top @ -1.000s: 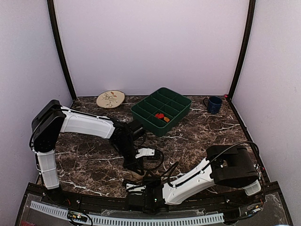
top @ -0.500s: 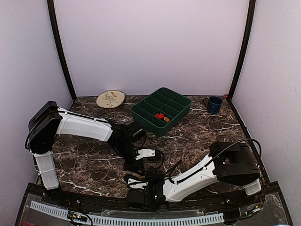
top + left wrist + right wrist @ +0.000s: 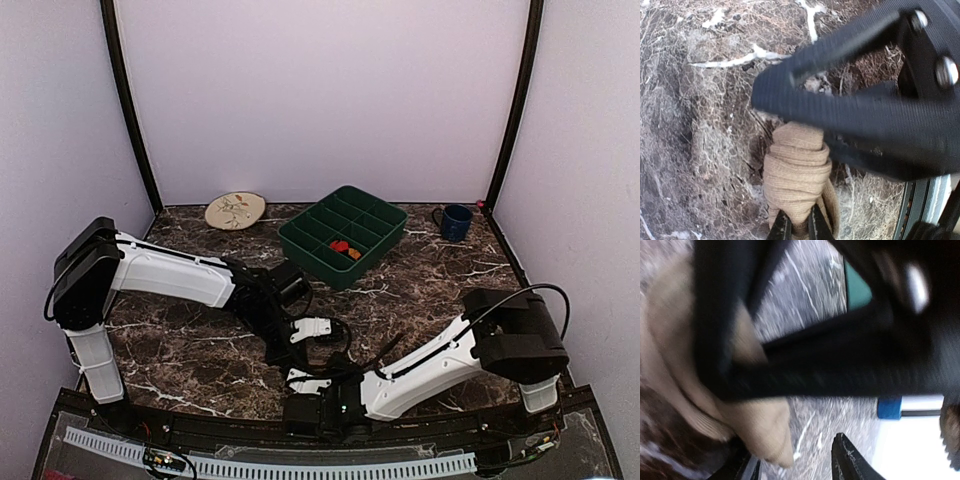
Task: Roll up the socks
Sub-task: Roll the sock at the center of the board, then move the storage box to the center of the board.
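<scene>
A plain tan sock (image 3: 796,170), wound into a tight bundle, lies on the dark marble table (image 3: 695,150). My left gripper (image 3: 799,215) is shut on the bundle's near end, which bulges between the two fingers. In the right wrist view the same tan sock (image 3: 765,432) fills the left side, its tip beside the left finger. My right gripper (image 3: 792,452) is open, with bare table showing between its fingers. From above, both grippers meet near the front edge, left gripper (image 3: 290,352) over right gripper (image 3: 305,385), and they hide the sock. A small red and orange bundle (image 3: 345,248) lies in the green tray.
The green divided tray (image 3: 375,215) stands at the back centre. A round beige plate (image 3: 235,210) is at the back left and a dark blue mug (image 3: 455,222) at the back right. The black front rail (image 3: 250,435) runs just below the grippers.
My right gripper has gone from shut to open, letting go of the tan sock, and its arm has swung slightly right. The left gripper keeps its hold and has barely moved.
</scene>
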`<state>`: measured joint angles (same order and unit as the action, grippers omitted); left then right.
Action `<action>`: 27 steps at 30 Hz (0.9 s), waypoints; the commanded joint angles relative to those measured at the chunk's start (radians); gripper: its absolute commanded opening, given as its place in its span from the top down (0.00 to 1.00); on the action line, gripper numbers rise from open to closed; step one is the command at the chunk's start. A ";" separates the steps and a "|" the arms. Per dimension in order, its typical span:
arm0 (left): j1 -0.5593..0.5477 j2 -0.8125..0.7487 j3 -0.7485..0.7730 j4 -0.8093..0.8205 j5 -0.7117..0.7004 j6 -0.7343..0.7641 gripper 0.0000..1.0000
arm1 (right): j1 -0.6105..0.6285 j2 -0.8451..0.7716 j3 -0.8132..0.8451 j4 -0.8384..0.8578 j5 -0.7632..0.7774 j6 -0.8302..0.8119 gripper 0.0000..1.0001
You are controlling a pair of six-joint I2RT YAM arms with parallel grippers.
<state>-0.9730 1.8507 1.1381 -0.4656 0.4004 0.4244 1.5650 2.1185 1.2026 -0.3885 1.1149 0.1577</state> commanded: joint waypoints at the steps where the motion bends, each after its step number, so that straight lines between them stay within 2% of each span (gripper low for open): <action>1: -0.015 0.052 -0.049 -0.033 -0.108 -0.006 1.00 | -0.025 -0.044 -0.092 -0.085 -0.116 0.119 0.53; 16: 0.009 0.076 -0.037 0.009 -0.150 -0.019 1.00 | -0.005 -0.174 -0.217 -0.178 -0.169 0.288 0.53; 27: 0.014 0.046 -0.054 0.022 -0.176 -0.016 1.00 | -0.022 -0.194 -0.179 -0.288 -0.212 0.455 0.53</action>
<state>-0.9707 1.8561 1.1374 -0.4149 0.3721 0.4057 1.5562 1.9301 1.0115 -0.5911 0.9878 0.5171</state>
